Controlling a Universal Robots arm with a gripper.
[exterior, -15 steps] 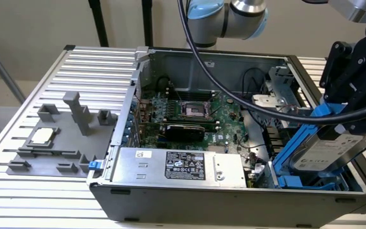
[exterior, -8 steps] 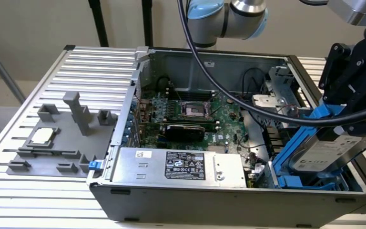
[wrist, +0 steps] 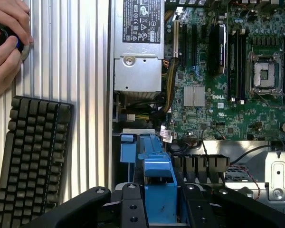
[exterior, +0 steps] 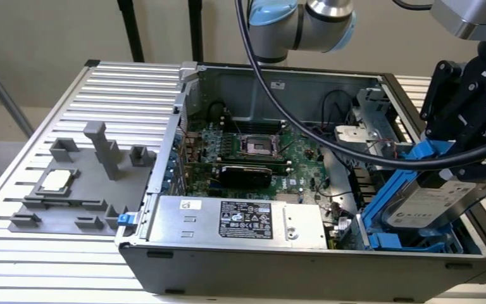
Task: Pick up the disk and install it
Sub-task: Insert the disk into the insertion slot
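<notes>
The slatted bench (exterior: 57,266) carries an open computer case (exterior: 311,266), with the motherboard (exterior: 252,152) facing up and the power supply (exterior: 226,218) along the near wall. At the exterior view's right, the disk (exterior: 424,206) hangs tilted over the drive bay (exterior: 386,240), label outward and lower end down in the bay. The gripper (exterior: 458,161) is closed partway, pinching the blue carrier (wrist: 159,180) at its upper end. I'd judge the disk dense, rigid and shock-sensitive, and because the plastic flexes, the carrier's edges are the place to hold. The exterior view gives the tilt, while the wrist view adds a keyboard (wrist: 33,156) and a person's hand (wrist: 4,42) beside the case. Whether the carrier has caught its guides I can't quite tell.
</notes>
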